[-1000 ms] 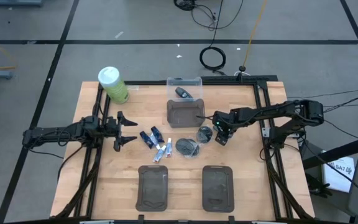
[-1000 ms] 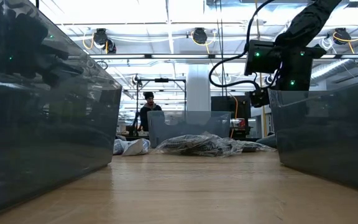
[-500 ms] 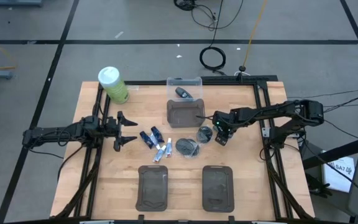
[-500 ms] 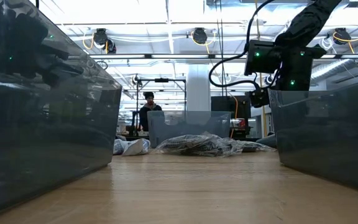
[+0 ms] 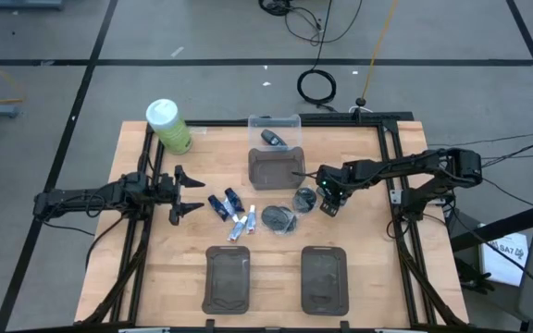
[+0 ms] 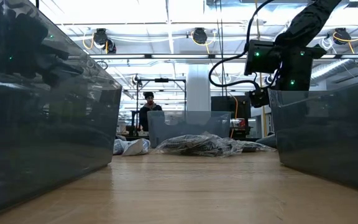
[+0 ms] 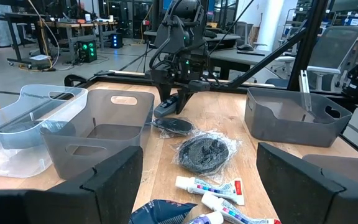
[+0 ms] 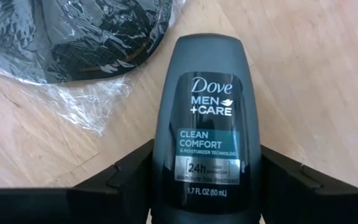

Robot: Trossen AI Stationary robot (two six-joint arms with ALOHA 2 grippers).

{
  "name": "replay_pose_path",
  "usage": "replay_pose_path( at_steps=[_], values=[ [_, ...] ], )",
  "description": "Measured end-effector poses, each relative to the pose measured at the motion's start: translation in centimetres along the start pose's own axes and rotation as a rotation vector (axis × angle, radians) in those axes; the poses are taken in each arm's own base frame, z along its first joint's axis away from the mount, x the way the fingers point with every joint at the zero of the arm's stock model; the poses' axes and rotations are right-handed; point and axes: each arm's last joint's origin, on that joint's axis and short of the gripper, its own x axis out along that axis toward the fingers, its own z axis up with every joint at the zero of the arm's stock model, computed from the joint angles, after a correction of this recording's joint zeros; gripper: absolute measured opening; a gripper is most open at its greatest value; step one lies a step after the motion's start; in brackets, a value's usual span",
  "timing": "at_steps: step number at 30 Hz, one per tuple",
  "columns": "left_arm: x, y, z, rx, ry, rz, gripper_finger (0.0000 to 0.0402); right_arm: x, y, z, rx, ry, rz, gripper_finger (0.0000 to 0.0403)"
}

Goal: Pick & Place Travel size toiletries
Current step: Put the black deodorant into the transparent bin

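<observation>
Right gripper (image 5: 329, 201), high view: I see it low over the table (image 5: 368, 268) to the right of centre, just beside the two wrapped round pots (image 5: 304, 198) and (image 5: 279, 218). The right wrist view shows a small dark bottle (image 8: 206, 118) lying between the fingers (image 8: 126, 171), its sides against both of them, so the fingers are closed around it. The bottle's long axis runs flat along the table, across the fingers, and its rounded end points to the top of the picture; its lower end is cut off by the picture's edge. The crinkled wrap of one pot (image 8: 79, 43) lies just beyond it on the wood.

Left gripper (image 5: 185, 192): I see it at the table's left, fingers spread wide and holding nothing, well apart from the mini tubes (image 5: 232, 212) lying in a loose cluster near the table's middle.

In the left wrist view the tubes (image 7: 209, 186) lie flat near the fingers, partly hidden by them. The right gripper's fingertips are too small there to make out.

In the low view, the two near trays (image 6: 42, 130) and (image 6: 328, 130) block both sides, and the wrapped pots (image 6: 194, 145), the tubes and a far tray show between them; the right arm (image 6: 278, 59) shows above, its fingertips hidden.
</observation>
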Motion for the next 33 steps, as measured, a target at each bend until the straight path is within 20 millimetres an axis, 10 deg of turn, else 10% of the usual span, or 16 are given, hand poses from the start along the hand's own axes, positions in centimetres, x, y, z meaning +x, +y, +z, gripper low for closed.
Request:
replay_pose_path(
  at_steps=[33],
  values=[
    [0.0, 0.0, 0.0, 0.0, 0.0, 0.0, 0.0306, 0.01, -0.03, -0.06, 0.003, 0.005, -0.005, 0.0203]
  ],
)
